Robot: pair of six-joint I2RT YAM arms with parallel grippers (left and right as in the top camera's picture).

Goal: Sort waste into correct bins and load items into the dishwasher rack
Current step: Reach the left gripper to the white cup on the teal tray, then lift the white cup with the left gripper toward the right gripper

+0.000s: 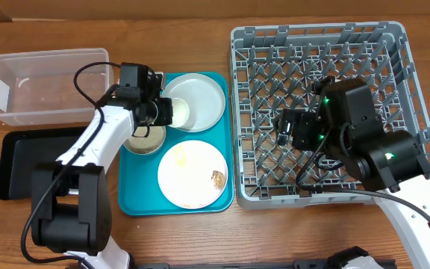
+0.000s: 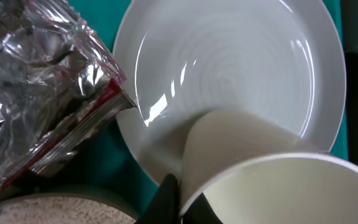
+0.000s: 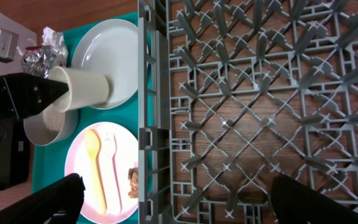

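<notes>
My left gripper (image 1: pixel 163 112) is shut on the rim of the small white cup (image 2: pixel 260 174), one finger inside and one outside. The cup lies tilted on its side over the pale grey plate (image 1: pixel 204 97). Left of it sit the crumpled foil wrapper (image 2: pixel 36 93) and the bowl (image 1: pixel 144 140) holding rice (image 3: pixel 50 118). The pinkish plate (image 1: pixel 192 173) carries a yellow utensil (image 3: pixel 95 168) and a brown scrap (image 1: pixel 217 177). My right gripper (image 1: pixel 286 127) hangs open and empty above the left part of the dishwasher rack (image 1: pixel 394 45).
A teal tray (image 1: pixel 136 202) bears the dishes. The clear tub (image 1: pixel 43 112) stands at the back left, with the shallow black tray (image 1: pixel 17 161) in front of it. The rack's left wall (image 3: pixel 145 93) borders the teal tray.
</notes>
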